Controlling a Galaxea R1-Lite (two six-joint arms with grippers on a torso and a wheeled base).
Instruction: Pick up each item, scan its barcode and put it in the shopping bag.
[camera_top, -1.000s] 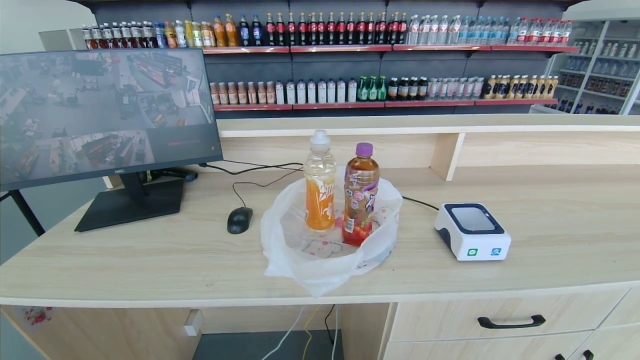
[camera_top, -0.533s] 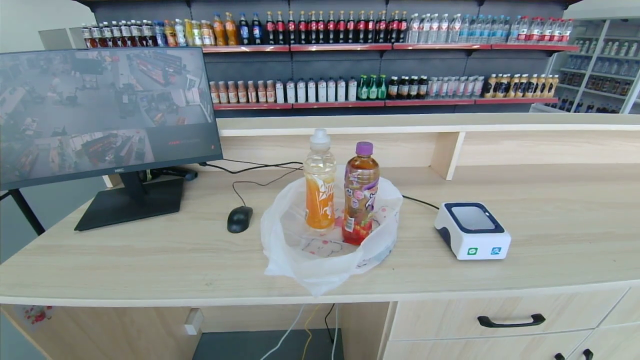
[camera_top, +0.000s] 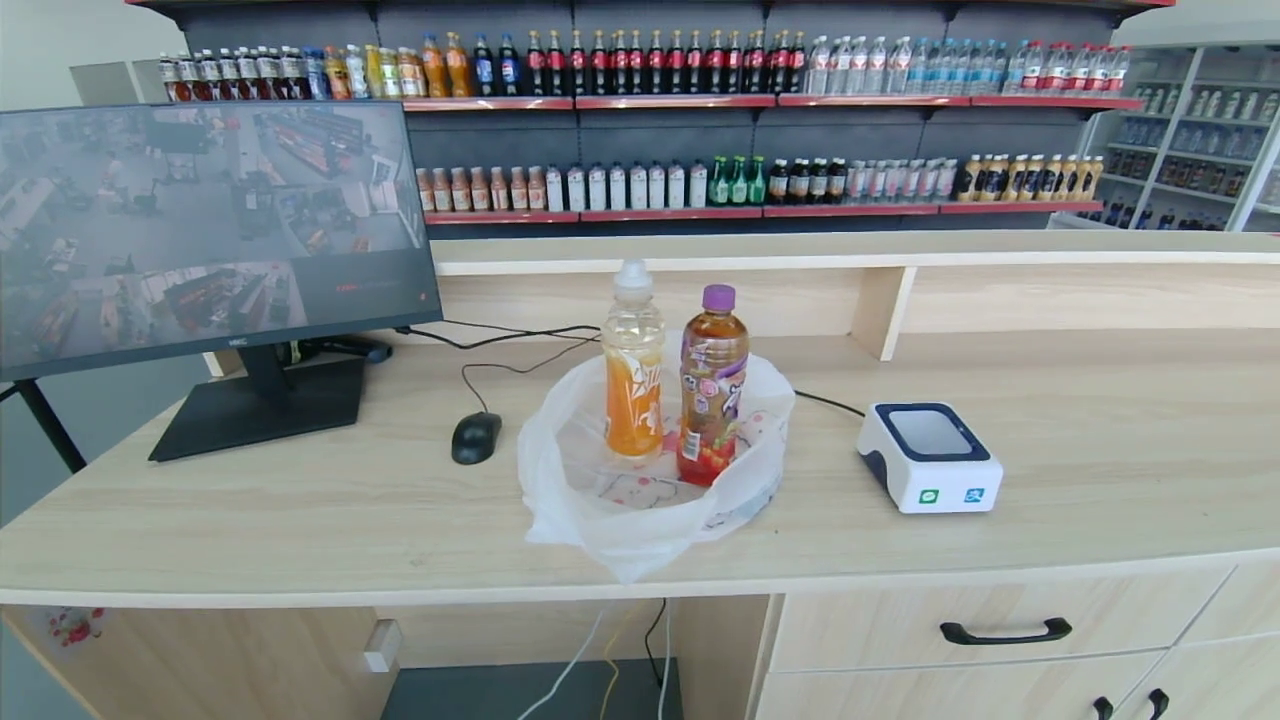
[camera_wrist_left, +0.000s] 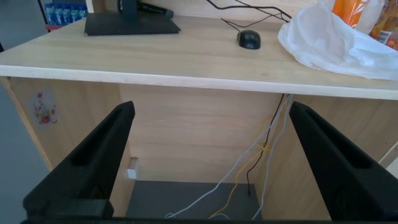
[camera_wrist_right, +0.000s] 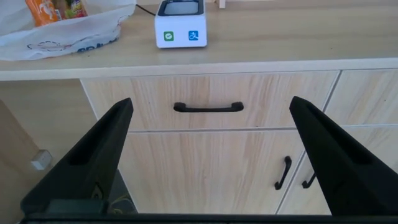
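Observation:
Two drink bottles stand upright inside the white shopping bag (camera_top: 640, 520) at the middle of the counter. One is an orange bottle (camera_top: 633, 380) with a white cap. The other is a reddish tea bottle (camera_top: 712, 390) with a purple cap, right beside it. The white barcode scanner (camera_top: 928, 457) sits to the right of the bag. My left gripper (camera_wrist_left: 211, 118) hangs open below the counter's front edge, with the bag (camera_wrist_left: 329, 40) above it. My right gripper (camera_wrist_right: 211, 109) is open and empty in front of the drawer, below the scanner (camera_wrist_right: 181, 30).
A monitor (camera_top: 210, 230) on a black stand fills the counter's left side, with a black mouse (camera_top: 476, 437) and cables beside it. A raised ledge (camera_top: 850, 250) runs along the back. Below are a drawer handle (camera_wrist_right: 208, 107) and hanging cables (camera_wrist_left: 261, 155).
The head view has shifted slightly, so the whole picture sits a little further left. The bottles, bag and scanner keep their places on the counter.

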